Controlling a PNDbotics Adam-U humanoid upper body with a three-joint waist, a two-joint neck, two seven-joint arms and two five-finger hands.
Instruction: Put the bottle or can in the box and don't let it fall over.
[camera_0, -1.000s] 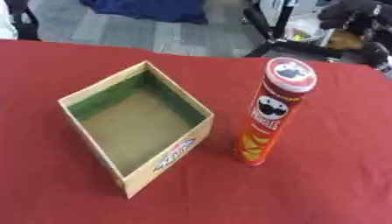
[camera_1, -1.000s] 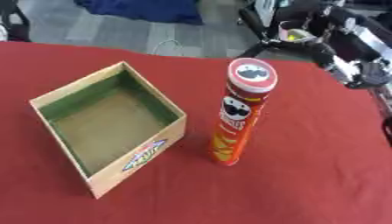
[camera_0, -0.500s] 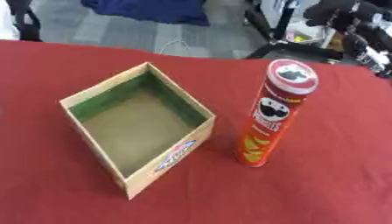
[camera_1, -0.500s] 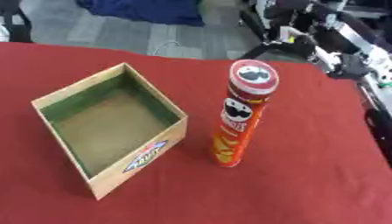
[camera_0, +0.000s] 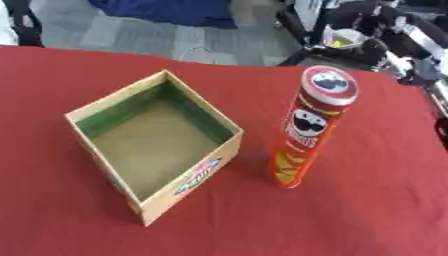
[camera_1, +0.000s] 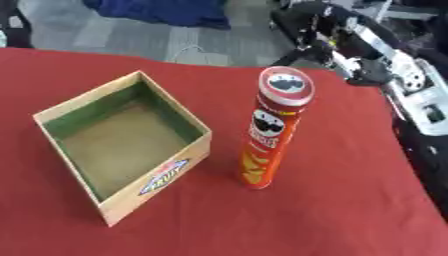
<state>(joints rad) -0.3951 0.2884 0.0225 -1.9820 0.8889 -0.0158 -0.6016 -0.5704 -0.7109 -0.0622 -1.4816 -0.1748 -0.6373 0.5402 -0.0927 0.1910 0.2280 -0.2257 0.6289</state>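
Can (camera_0: 308, 131) stands upright on your red counter (camera_0: 367, 210), just to the right of the open cardboard box (camera_0: 154, 145) and not touching it; the box holds nothing and sits turned at an angle. Your right arm comes in at the upper right of the right eye view, above the counter's far edge and well apart from the can, but I cannot tell how the right robot hand's fingers are set. Left robot hand shows in neither view.
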